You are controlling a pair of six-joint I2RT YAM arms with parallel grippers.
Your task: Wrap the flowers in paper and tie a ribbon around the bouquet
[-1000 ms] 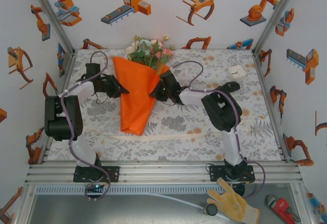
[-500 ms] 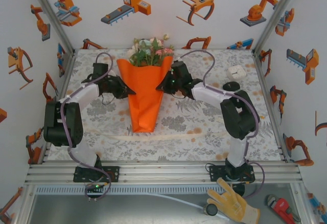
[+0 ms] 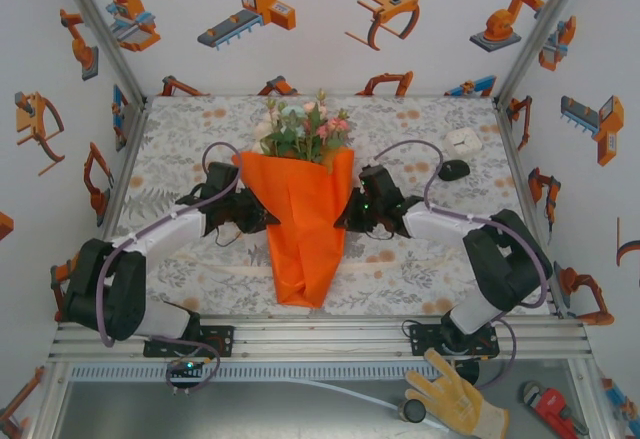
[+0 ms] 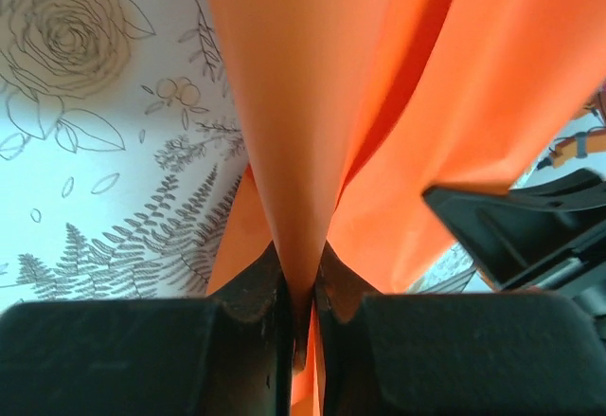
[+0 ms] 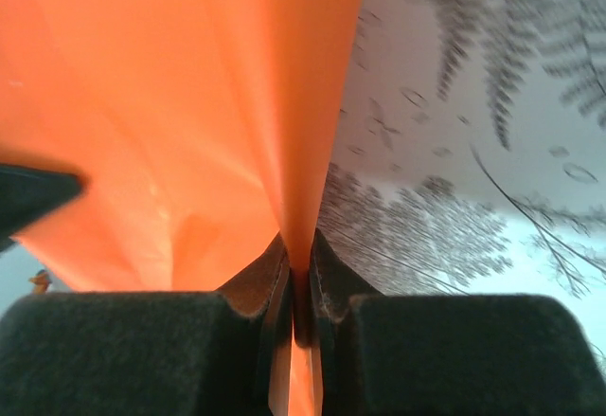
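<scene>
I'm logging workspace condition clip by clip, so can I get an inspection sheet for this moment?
Surface: floral-print table cloth, flat.
Job's things: bouquet, an orange paper cone with flowers at its far, wide end; ribbon lies across the near table, untied.
Clutter: white box and black oval object at far right; yellow glove and red wrench below the near rail.
Grippers: left gripper shut on the paper's left edge; right gripper shut on its right edge.
Cables: left cable and right cable arc over the forearms.
Surroundings: white walls with orange robot stickers.
</scene>
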